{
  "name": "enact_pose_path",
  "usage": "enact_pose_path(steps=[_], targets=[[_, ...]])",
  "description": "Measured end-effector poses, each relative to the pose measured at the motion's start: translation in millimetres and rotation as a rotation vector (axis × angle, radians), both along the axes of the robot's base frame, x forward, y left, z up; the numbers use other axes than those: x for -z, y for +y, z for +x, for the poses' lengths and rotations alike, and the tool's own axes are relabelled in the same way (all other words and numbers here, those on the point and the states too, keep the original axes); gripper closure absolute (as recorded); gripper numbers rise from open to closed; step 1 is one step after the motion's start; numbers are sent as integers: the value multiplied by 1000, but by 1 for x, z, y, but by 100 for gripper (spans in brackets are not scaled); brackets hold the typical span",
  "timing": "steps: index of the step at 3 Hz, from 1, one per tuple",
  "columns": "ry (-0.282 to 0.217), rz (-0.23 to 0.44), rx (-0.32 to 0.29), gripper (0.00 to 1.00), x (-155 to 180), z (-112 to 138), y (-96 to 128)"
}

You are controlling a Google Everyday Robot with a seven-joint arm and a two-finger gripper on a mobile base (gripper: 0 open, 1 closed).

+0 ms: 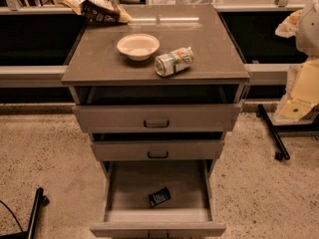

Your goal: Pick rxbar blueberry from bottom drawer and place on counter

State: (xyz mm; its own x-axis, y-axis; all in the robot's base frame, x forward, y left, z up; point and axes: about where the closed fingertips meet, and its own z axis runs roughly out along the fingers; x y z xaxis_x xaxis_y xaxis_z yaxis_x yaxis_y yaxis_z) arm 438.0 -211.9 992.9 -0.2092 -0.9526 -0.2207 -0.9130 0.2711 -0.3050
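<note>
The rxbar blueberry (159, 197), a small dark navy bar, lies flat on the floor of the open bottom drawer (124, 193), near its front and slightly right of centre. The counter (99, 59) is the grey-brown top of the cabinet. My gripper (299, 101) is the pale cream part of my arm at the right edge of the view. It is beside the cabinet above counter height, well apart from the bar and the drawer.
On the counter stand a white bowl (138, 46), a silver-green can (173, 61) lying on its side, and a brown snack bag (99, 10) at the back left. The two upper drawers (157, 117) are pulled out slightly. Black legs (271, 133) lie on the floor at right and lower left.
</note>
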Motion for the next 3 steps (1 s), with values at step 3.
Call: enact_pose_path(steps=[3], targets=[[21, 252, -134, 0, 103, -37, 47]])
